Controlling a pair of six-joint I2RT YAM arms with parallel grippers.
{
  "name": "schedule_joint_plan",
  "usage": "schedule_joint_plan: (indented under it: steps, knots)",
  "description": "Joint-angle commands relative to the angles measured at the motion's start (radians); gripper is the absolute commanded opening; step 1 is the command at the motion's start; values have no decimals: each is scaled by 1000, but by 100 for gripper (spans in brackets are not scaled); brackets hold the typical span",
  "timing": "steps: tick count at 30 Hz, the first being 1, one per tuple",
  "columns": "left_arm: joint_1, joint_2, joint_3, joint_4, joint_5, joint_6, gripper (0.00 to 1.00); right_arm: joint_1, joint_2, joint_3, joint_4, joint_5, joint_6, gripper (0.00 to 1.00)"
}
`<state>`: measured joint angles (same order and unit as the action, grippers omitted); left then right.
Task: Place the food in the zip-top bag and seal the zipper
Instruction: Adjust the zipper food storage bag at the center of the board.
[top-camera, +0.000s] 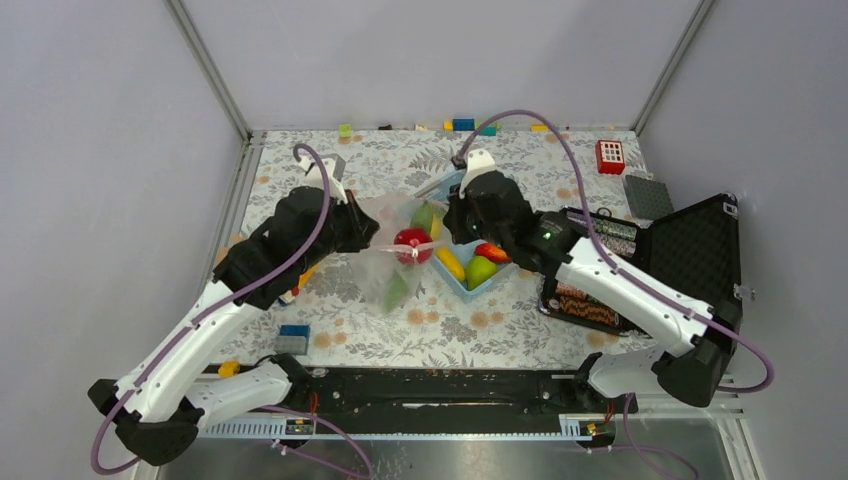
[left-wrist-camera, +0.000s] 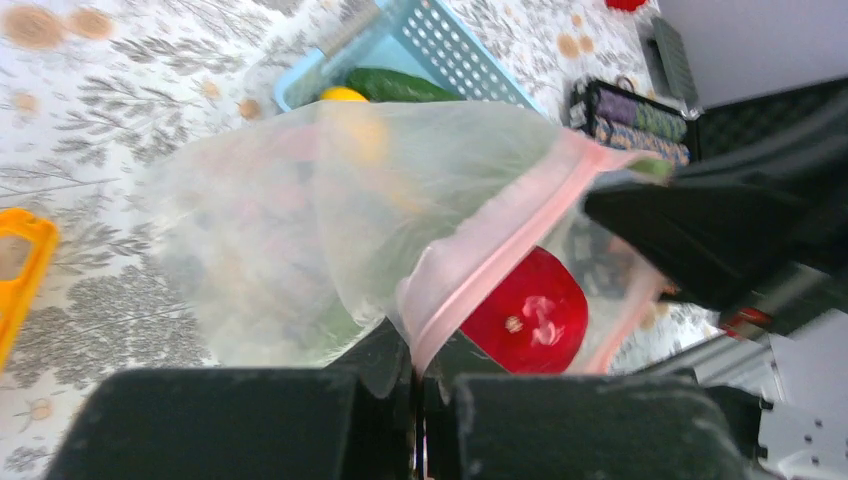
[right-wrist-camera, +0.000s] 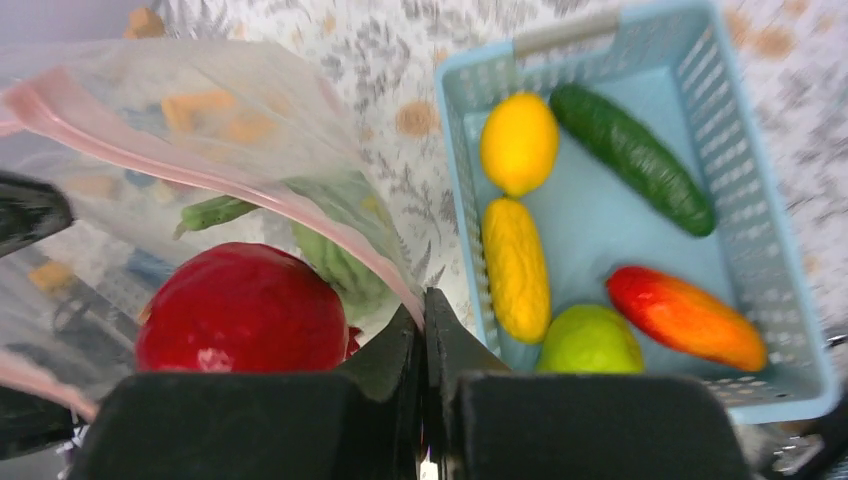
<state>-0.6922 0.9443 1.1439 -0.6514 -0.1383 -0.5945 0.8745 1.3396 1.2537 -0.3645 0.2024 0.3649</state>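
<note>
The clear zip-top bag (top-camera: 388, 262) hangs between both grippers above the table, its mouth held apart. My left gripper (top-camera: 372, 236) (left-wrist-camera: 418, 365) is shut on the pink zipper (left-wrist-camera: 500, 235) at one end. My right gripper (top-camera: 447, 232) (right-wrist-camera: 424, 318) is shut on the zipper (right-wrist-camera: 200, 165) at the other end. A red apple (top-camera: 412, 245) (left-wrist-camera: 525, 315) (right-wrist-camera: 240, 310) sits in the bag's mouth. A long green pod (right-wrist-camera: 215, 212) lies deeper inside. Lemon (right-wrist-camera: 518, 142), cucumber (right-wrist-camera: 632, 158), banana (right-wrist-camera: 516, 268), green fruit (right-wrist-camera: 590, 340) and red-orange fruit (right-wrist-camera: 685, 318) lie in the basket.
The light blue mesh basket (top-camera: 470, 290) (right-wrist-camera: 770, 250) stands just right of the bag. An open black case (top-camera: 690, 250) fills the right side. A red block (top-camera: 609, 156) and grey plate (top-camera: 648, 195) sit back right, small blocks (top-camera: 293, 338) near the front left.
</note>
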Motion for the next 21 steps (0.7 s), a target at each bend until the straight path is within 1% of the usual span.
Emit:
schedule_joint_plan:
  steps: [1,4,8,11,13,15,17,21]
  knots:
    - [-1,57,201,-212,-193,-10,0,-5,-56,215,-172,82,-152,0]
    - [-2,87,281,-335,-217,-40,0,-6,-36,286,-218,28,-192,0]
    - [-1,126,359,-481,-152,-25,0,-5,-9,313,-230,-26,-209,0]
    - [-1,146,342,-530,-144,7,0,-6,8,312,-220,-48,-209,0]
    - [-3,173,352,-588,-163,18,0,-5,20,316,-216,-61,-212,0]
    - [0,172,325,-583,-191,20,0,-4,31,322,-209,-69,-208,0]
    - [0,163,291,-543,-193,36,0,-5,48,321,-199,-78,-203,1]
    - [0,146,264,-469,-164,79,0,-6,95,311,-187,-64,-189,10]
